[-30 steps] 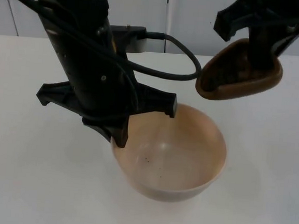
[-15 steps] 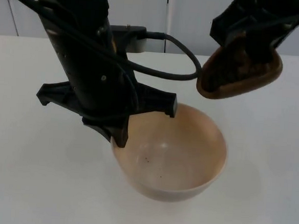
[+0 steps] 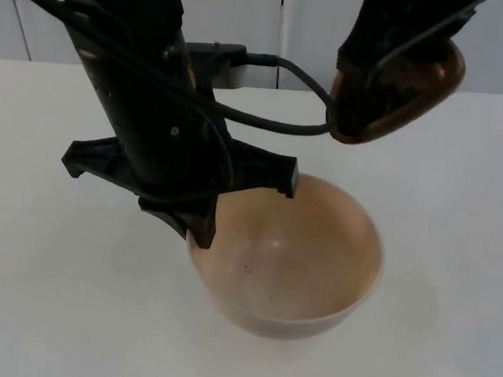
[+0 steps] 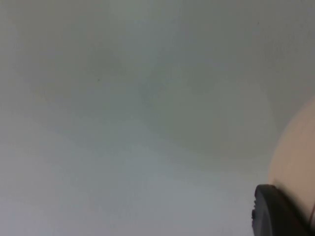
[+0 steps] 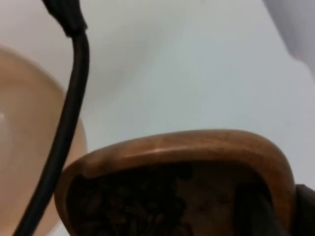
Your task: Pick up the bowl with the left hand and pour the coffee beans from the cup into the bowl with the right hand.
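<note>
Bowl (image 3: 290, 260) first: from the top view I see it held at its near-left rim by my left claw (image 3: 199, 224), which is clamped on it, over the white table (image 3: 45, 295). Its inside looks almost bare, a few dark specks at most, so I judge the pour has not really landed yet. The brown cup (image 3: 397, 86) hangs above and behind the bowl's right side, tipped on its side in my right claw (image 3: 390, 56), which is closed on it.

Left wrist view: a black fingertip (image 4: 275, 211) lies against the bowl's pale wall (image 4: 298, 157).

Right wrist view: the cup (image 5: 187, 162) holds dark coffee beans (image 5: 133, 206), with the bowl (image 5: 24, 123) beyond. Pick-up done; pouring remains.
</note>
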Tool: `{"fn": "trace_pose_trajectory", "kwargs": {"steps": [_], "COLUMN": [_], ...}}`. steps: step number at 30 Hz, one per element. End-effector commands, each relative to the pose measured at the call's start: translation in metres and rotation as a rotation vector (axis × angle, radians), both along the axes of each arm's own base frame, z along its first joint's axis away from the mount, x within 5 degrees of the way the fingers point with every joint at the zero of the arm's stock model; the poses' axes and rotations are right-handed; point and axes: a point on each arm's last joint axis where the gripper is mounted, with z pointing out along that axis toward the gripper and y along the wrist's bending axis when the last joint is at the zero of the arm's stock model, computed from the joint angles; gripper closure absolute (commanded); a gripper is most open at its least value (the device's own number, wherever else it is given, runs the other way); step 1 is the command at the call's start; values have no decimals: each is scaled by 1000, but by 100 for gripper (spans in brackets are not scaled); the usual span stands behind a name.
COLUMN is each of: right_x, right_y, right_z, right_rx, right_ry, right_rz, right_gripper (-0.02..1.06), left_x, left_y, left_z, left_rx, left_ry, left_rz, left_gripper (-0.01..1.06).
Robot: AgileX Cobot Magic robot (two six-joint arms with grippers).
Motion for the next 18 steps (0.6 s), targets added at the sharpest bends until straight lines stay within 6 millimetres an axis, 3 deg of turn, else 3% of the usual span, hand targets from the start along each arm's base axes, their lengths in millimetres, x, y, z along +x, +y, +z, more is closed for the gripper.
{"fn": "trace_pose_trajectory", "kwargs": {"steps": [1,18], "right_x": [-3,-17], "right_y": [4,19], "right_z": [8,16], "right_rx": [-27,-153], "right_ry": [-60,-171], "right_rz": [33,176], "right_gripper": [105,105], "left_x": [-2,-2], "left_y": [-1,-1], "left_z": [3,3], "left_rx": [-18,-18], "left_ry": [-2,-2], "left_rz": [13,13], "left_gripper": [105,105]}}
